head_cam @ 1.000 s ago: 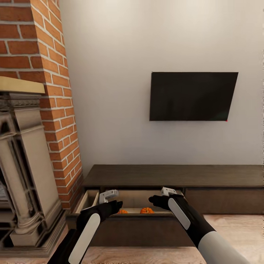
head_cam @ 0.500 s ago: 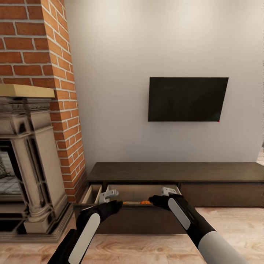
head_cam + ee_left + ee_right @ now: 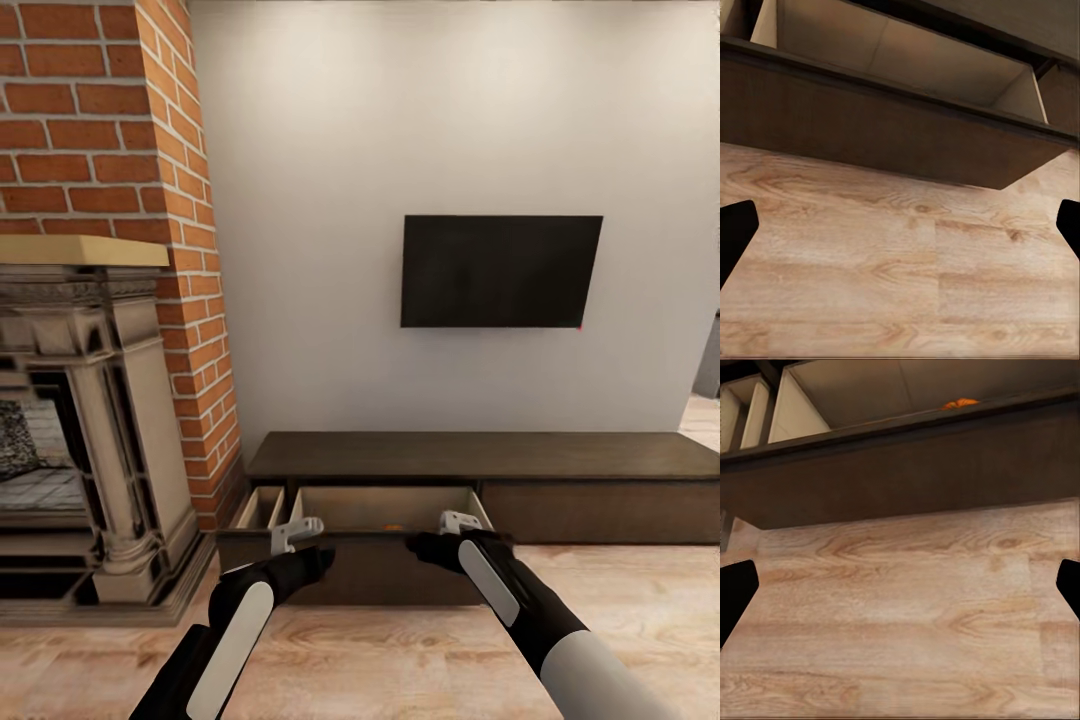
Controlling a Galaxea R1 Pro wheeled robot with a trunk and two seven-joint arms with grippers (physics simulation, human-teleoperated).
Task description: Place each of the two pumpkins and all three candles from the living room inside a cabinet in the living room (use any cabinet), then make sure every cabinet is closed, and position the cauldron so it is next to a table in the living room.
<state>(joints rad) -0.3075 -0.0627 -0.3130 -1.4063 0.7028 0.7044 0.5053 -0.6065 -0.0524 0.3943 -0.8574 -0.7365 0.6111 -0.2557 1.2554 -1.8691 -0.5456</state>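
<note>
The long, low dark-brown cabinet (image 3: 480, 455) stands against the wall with a wide drawer (image 3: 385, 508) pulled out. A sliver of an orange pumpkin (image 3: 393, 525) (image 3: 960, 403) peeks over the drawer front (image 3: 360, 578) (image 3: 892, 135). The front hides the rest of the drawer's contents. My left gripper (image 3: 297, 533) (image 3: 900, 232) and right gripper (image 3: 458, 521) (image 3: 900, 589) hover open over the floor just short of the drawer front, holding nothing. Their black fingertips (image 3: 735, 232) (image 3: 1069, 585) are spread wide.
A narrower drawer (image 3: 262, 508) stands open left of the wide one. A brick chimney with a stone fireplace (image 3: 100, 440) fills the left side. A black TV (image 3: 500, 270) hangs on the wall. Wooden floor (image 3: 400, 650) lies between me and the cabinet.
The camera has backed away from the cabinet, so it looks smaller and farther. The drawer front now hides more of the pumpkins. Both arms hold the same pose.
</note>
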